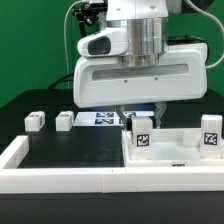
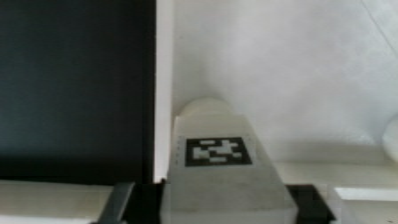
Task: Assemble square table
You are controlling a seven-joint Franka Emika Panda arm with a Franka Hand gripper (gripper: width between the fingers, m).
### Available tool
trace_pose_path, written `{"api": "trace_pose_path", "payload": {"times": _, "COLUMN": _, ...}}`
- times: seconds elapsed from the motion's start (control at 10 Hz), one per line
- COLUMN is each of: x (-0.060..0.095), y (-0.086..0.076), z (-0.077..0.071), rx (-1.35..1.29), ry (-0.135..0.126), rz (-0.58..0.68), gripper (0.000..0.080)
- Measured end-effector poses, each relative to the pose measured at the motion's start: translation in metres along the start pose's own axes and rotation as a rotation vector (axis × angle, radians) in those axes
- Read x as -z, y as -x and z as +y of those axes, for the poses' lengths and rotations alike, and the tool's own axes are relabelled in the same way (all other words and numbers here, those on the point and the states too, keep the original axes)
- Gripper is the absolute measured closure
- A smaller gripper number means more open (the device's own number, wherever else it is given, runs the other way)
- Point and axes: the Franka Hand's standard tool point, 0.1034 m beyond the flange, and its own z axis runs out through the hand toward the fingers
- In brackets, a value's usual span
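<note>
The white square tabletop (image 1: 175, 152) lies at the exterior view's right, and in the wrist view its pale surface (image 2: 285, 60) fills most of the picture. My gripper (image 1: 140, 114) is shut on a white tagged leg block (image 1: 142, 133), which stands upright at the tabletop's corner nearest the exterior view's left. In the wrist view this leg (image 2: 219, 150) sits between my two dark fingers (image 2: 125, 202), tag facing the camera. Another tagged leg (image 1: 211, 135) stands on the tabletop at the far right. Two loose legs (image 1: 35, 121) (image 1: 65, 121) rest on the black table at the left.
The marker board (image 1: 100, 118) lies behind the gripper on the black table (image 2: 71, 80). A long white rail (image 1: 60, 182) borders the table along the front and the left side.
</note>
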Motion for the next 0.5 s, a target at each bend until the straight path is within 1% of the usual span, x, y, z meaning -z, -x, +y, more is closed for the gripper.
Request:
{"api": "trace_pose_path", "payload": {"times": 0.2, "x": 0.0000, "y": -0.0001, "z": -0.0004, "rx": -0.149, "ry": -0.003, "rz": 0.001, "gripper": 0.0510}}
{"api": "trace_pose_path", "payload": {"times": 0.5, "x": 0.0000, "y": -0.0005, "z": 0.0007, "rx": -0.472, "ry": -0.040, "rz": 0.021, "gripper": 0.0509}}
